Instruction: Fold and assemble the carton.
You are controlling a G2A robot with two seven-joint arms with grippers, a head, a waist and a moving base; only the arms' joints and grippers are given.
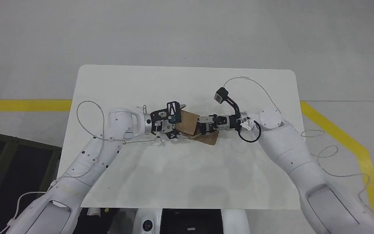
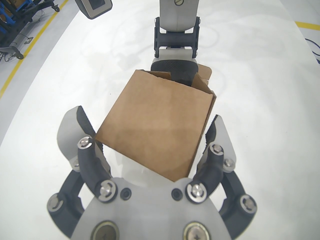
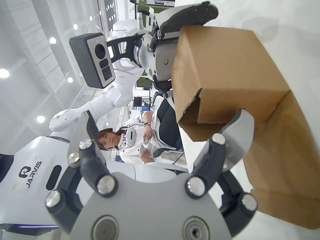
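right, the carton (image 1: 190,126) sat mid table (image 1: 175,175), between my open left jaws; right jaws gaped wide, one finger (image 3: 237,123) inside its open end. i feared a harder push would buckle that wall or twist it loose.

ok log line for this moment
carton partly folded | left pincer open around its sides | right pincer open, one finger inside the open end

One carton (image 1: 190,124) and one table (image 1: 117,82). Two grippers meet at the carton: the left gripper (image 1: 175,126) on one side, the right gripper (image 1: 200,124) opposite.
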